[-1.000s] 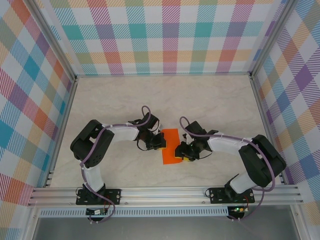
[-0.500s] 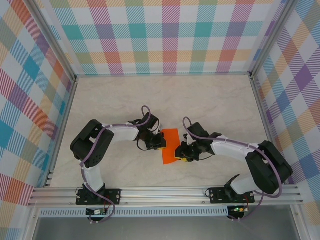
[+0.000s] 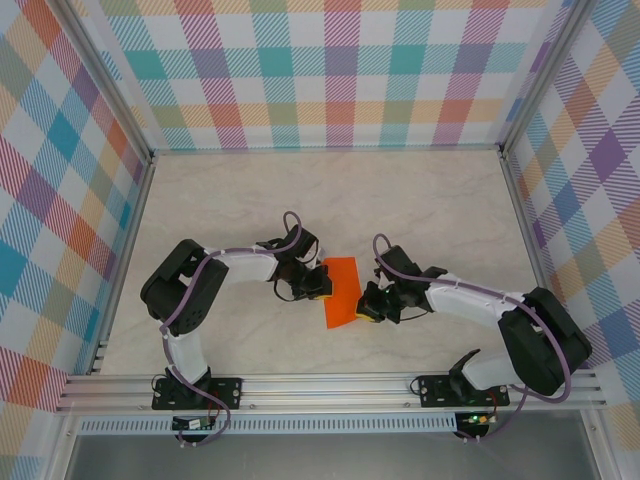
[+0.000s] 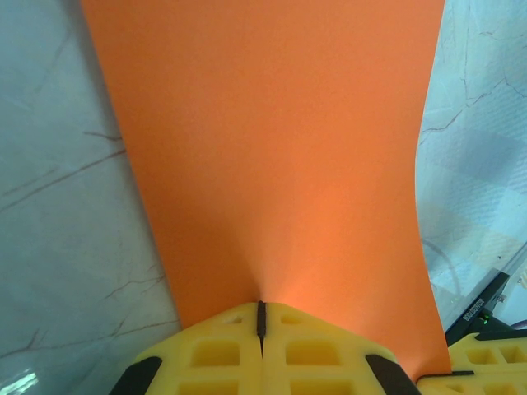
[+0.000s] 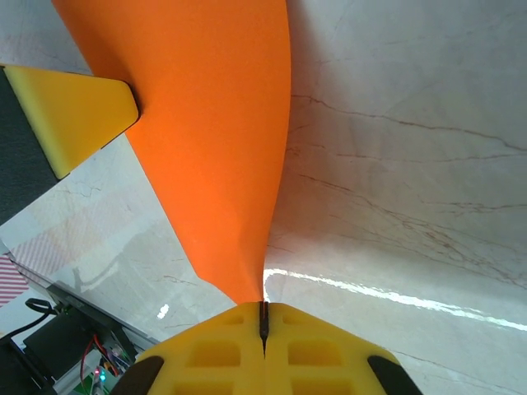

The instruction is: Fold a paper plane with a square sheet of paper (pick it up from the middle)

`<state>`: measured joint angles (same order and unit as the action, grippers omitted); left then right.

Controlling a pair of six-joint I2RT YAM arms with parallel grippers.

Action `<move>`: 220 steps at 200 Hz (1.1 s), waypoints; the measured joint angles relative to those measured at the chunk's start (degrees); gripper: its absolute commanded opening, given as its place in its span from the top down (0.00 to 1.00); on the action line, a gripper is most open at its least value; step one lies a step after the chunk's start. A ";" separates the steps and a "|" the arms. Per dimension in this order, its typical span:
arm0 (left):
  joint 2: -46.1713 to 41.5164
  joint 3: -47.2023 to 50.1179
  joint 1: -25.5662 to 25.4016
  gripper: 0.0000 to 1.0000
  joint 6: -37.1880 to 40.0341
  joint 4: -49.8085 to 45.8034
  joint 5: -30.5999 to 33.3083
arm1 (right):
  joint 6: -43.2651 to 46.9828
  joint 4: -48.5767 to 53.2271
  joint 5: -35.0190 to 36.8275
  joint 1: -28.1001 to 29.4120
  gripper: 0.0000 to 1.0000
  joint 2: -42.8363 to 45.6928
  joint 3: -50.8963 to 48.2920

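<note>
Spanning both pincers, the square sheet of paper (image 3: 341,290) sat mid worktop (image 3: 430,200), long axis near-to-far. Left pincer (image 4: 261,317) gripped its left edge, right pincer (image 5: 263,317) its right edge toward the near corner.

square sheet of paper (image 4: 280,164): thin orange paper, matt, smooth
left gripper (image 4: 261,313): yellow matt pads, moulded recesses
right gripper (image 5: 263,313): same yellow matt pads
table (image 5: 395,164): under the sheet, pale marble-look top, smooth, glossy glare
rail (image 3: 330,385): nearer than the sheet, bare ribbed metal
walls (image 3: 340,70): beyond the sheet, matt checked print
</note>
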<state>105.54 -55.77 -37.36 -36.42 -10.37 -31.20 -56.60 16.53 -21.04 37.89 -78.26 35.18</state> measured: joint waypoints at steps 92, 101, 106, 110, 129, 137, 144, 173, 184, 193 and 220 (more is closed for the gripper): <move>-1.73 -7.13 0.26 0.97 3.32 -3.41 11.39 | -0.20 2.32 0.68 0.00 0.98 0.00 0.59; -0.42 -8.02 0.33 0.97 3.72 -3.98 11.65 | -0.20 2.47 0.68 0.00 0.98 0.00 0.90; 0.39 -8.41 0.37 0.98 3.98 -4.17 11.85 | -0.20 2.47 0.68 0.00 0.98 0.00 0.98; 0.98 -8.61 0.37 0.97 4.20 -4.46 11.87 | -0.20 2.51 0.70 0.00 0.98 0.00 1.05; 3.19 -8.68 0.42 0.98 4.72 -5.29 12.00 | -0.20 2.60 0.83 0.00 0.98 -0.02 1.31; 3.39 -8.87 0.48 0.98 4.85 -5.29 11.80 | -0.20 2.58 0.85 0.00 0.97 -0.02 1.44; 3.39 -9.01 0.55 0.98 4.98 -5.33 11.89 | -0.20 2.58 0.85 0.00 0.97 -0.02 1.55; 3.48 -9.01 0.72 0.98 5.40 -5.42 11.56 | 0.07 2.56 0.83 0.07 0.97 -0.39 2.69; 3.50 -9.01 0.72 0.98 5.44 -5.42 11.56 | 0.26 2.47 0.83 0.11 0.97 -0.72 3.37; 3.48 -9.01 0.72 0.98 5.53 -5.42 11.56 | 0.44 2.29 0.83 0.24 0.97 -1.11 3.96; 3.50 -9.01 0.72 0.98 5.84 -5.42 11.52 | 0.48 -0.04 0.50 0.74 0.98 -3.65 5.70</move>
<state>109.03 -64.77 -36.64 -30.59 -15.79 -19.68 -56.12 16.49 -20.53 38.63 -81.91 40.88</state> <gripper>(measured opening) 0.040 0.045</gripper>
